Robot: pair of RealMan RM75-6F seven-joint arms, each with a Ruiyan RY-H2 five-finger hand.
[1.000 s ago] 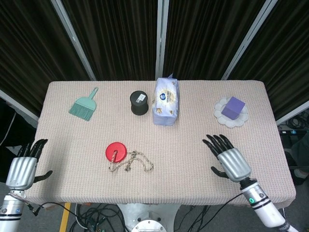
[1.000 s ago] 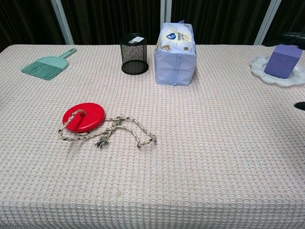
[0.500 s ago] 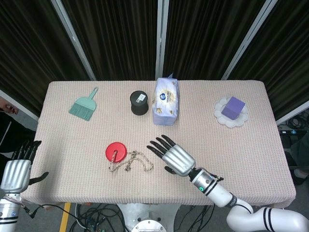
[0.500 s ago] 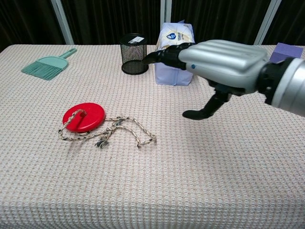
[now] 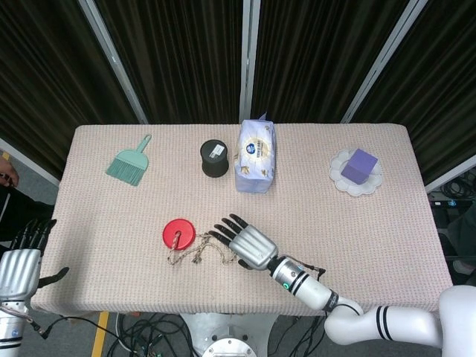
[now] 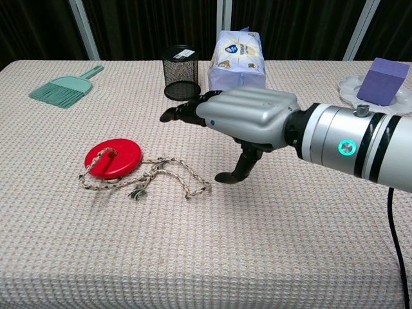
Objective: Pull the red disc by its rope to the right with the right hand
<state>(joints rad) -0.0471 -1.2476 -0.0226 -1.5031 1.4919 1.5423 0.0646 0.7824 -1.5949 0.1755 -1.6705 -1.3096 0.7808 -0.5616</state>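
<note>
The red disc (image 5: 178, 233) (image 6: 114, 157) lies flat on the table, left of centre. Its braided rope (image 5: 202, 251) (image 6: 164, 177) trails right from it in loose loops, ending near the table's middle. My right hand (image 5: 242, 242) (image 6: 241, 119) hovers over the rope's right end, palm down, fingers spread and pointing toward the disc, thumb hanging down beside the rope's free end without holding it. My left hand (image 5: 16, 266) hangs off the table's left front corner, fingers apart, holding nothing.
Along the back stand a teal hand brush (image 5: 130, 161), a black mesh cup (image 5: 214, 158), a tissue pack (image 5: 256, 156) and a white plate (image 5: 348, 181) bearing a purple block (image 5: 360, 165). The table's front edge (image 5: 245, 309) runs just behind my right forearm.
My right hand has swept left from the table's right side to above the rope's end. The left hand has drifted slightly left. Disc and rope lie unmoved.
</note>
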